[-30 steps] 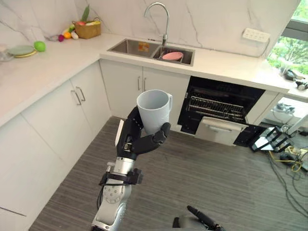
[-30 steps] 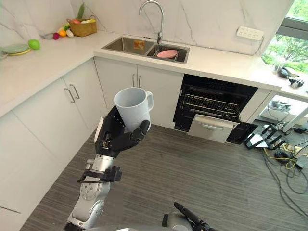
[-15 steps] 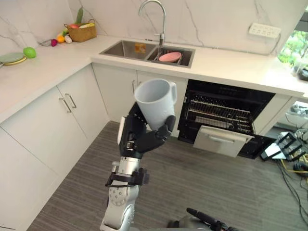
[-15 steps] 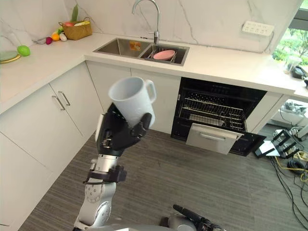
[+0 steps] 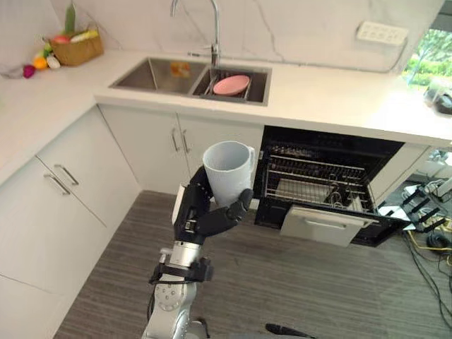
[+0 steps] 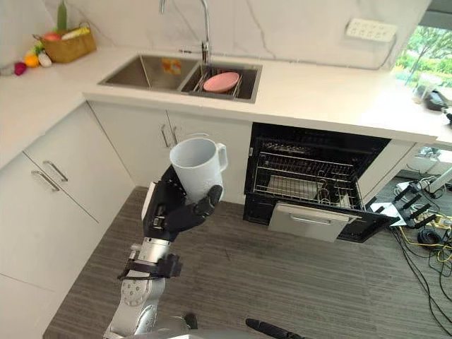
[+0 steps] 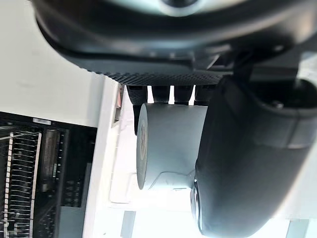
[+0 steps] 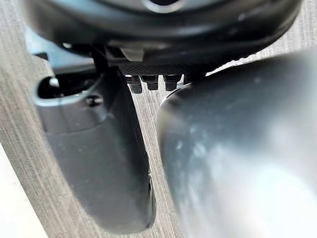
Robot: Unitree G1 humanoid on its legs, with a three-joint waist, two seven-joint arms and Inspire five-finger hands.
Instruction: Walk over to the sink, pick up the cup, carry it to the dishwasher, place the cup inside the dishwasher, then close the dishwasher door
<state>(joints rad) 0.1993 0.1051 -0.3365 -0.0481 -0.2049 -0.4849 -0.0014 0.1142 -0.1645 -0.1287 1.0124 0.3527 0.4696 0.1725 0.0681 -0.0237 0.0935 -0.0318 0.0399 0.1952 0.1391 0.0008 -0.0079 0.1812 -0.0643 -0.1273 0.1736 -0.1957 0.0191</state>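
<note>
Cup (image 5: 227,171) upright in left hand (image 5: 205,212); wrist view reveals wrapping fingers (image 7: 159,93).

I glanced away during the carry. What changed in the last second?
The view has swung toward the dishwasher, so the camera moved. The cup, tipped half a second ago, is nearly upright again. The left hand still grips it; the dishwasher door stays open.

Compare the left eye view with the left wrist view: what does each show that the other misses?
The left eye view adds the sink, the pink plate in it, the tap and white cabinets. The left wrist view adds the flat base of the cup, close up. Both share the cup, gripped by the left hand, and the wire rack of the open dishwasher.
</note>
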